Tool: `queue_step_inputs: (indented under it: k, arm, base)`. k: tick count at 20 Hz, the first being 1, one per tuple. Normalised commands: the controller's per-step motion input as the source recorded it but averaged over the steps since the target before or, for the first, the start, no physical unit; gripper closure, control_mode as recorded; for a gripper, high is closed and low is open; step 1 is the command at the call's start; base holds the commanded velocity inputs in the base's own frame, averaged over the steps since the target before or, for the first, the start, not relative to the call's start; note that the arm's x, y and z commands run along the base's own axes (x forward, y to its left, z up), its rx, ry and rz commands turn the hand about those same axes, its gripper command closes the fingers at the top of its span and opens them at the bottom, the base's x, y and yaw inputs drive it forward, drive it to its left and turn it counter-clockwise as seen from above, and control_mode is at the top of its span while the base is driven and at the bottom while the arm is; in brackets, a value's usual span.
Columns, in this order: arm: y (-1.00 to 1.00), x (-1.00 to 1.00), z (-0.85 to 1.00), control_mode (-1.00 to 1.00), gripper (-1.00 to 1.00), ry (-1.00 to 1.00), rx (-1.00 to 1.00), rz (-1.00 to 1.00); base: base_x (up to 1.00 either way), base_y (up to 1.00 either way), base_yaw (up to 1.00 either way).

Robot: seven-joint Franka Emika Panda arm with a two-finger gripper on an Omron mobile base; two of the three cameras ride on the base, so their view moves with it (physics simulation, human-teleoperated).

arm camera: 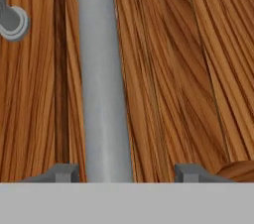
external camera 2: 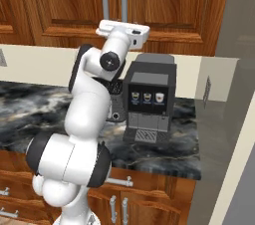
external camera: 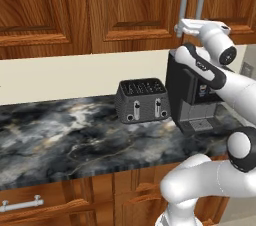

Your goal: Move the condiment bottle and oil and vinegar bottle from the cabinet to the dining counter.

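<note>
- The arm reaches up from the base, and its gripper (arm camera: 126, 172) is pressed close against the front of the cabinet (external camera: 45, 5), the reddish-brown wall cabinet above the counter.
- Seen from the hand, a long grey bar handle (arm camera: 101, 79) runs upright between the two finger tips (arm camera: 62, 172), nearer the left tip than the right.
- The claw is spread, with wood grain showing in the gap on the right side of the bar; neither tip can be seen touching the handle, so I cannot tell whether it has a hold.
- A second bar handle's mount (arm camera: 12, 20) sits at the far left of the hand view, just across the dark seam between the two doors.
- From the left base camera, both handles hang side by side on the closed doors, with the white hand at their lower ends.
- The cabinet doors are shut.
- Below, on the veined dark marble counter (external camera: 60, 135), a grey toaster (external camera: 142, 100) stands just left of a black coffee machine (external camera 2: 149, 102), both against the pale back wall.
- Drawer fronts with small grey pulls (external camera: 20, 204) line the near edge under the counter.
</note>
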Motion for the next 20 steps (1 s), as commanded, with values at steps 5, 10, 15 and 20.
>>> queue_step_inputs:
  k: [5,10,15,20]
  arm:
    - [-0.03,0.04,-0.11,-1.00,1.00,0.03,0.00,0.00]
    - [-0.43,-0.19,-0.18,-1.00,1.00,0.08,0.06,0.00]
    - [-0.43,-0.54,0.00,-1.00,1.00,0.05,0.01,0.00]
    - [-0.44,-0.92,0.00,-1.00,1.00,0.05,0.02,-0.09]
  base:
    - [0.00,0.00,0.00]
    - [0.00,0.00,0.00]
    - [0.00,0.00,0.00]
    - [0.00,0.00,0.00]
